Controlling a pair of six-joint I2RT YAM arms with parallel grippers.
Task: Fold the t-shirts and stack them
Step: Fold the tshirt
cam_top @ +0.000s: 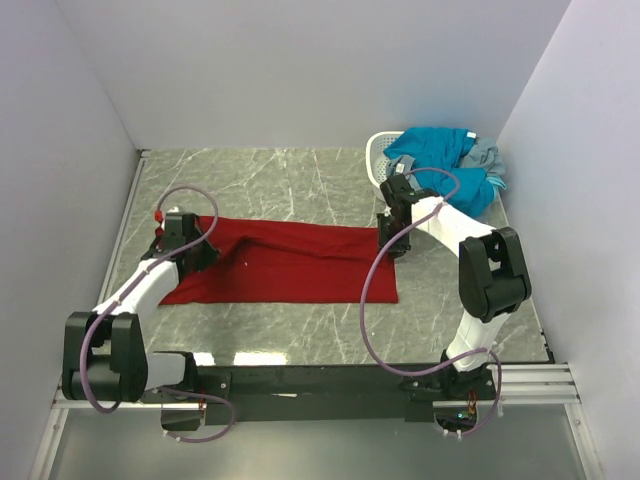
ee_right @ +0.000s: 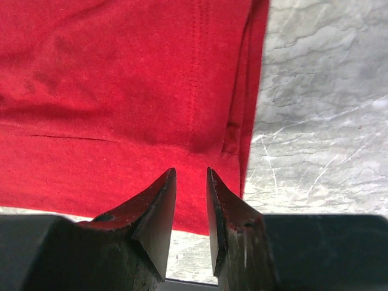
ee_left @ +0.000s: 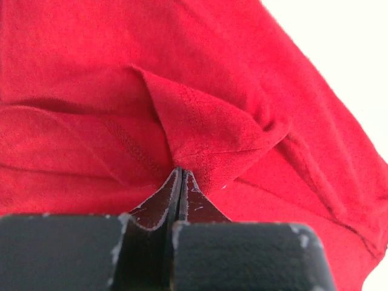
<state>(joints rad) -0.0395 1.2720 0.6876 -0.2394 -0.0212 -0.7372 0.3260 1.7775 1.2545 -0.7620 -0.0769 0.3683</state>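
A dark red t-shirt [cam_top: 290,265] lies across the middle of the table as a long flat band. My left gripper [cam_top: 212,252] holds its left part. In the left wrist view the left gripper [ee_left: 182,171] is shut, with a peaked fold of the red cloth [ee_left: 206,127] pinched at its tips. My right gripper [cam_top: 392,245] hangs over the shirt's far right corner. In the right wrist view the right gripper [ee_right: 190,174] stands open just above the red cloth [ee_right: 121,73], beside its hemmed edge, with nothing between its fingers. A teal-blue t-shirt [cam_top: 440,150] and a grey one [cam_top: 487,155] are piled at the back right.
A small white perforated basket [cam_top: 376,157] stands at the back right, under the teal and grey pile. Bare marble table top [cam_top: 290,180] runs behind and in front of the red shirt. White walls close in the left, back and right sides.
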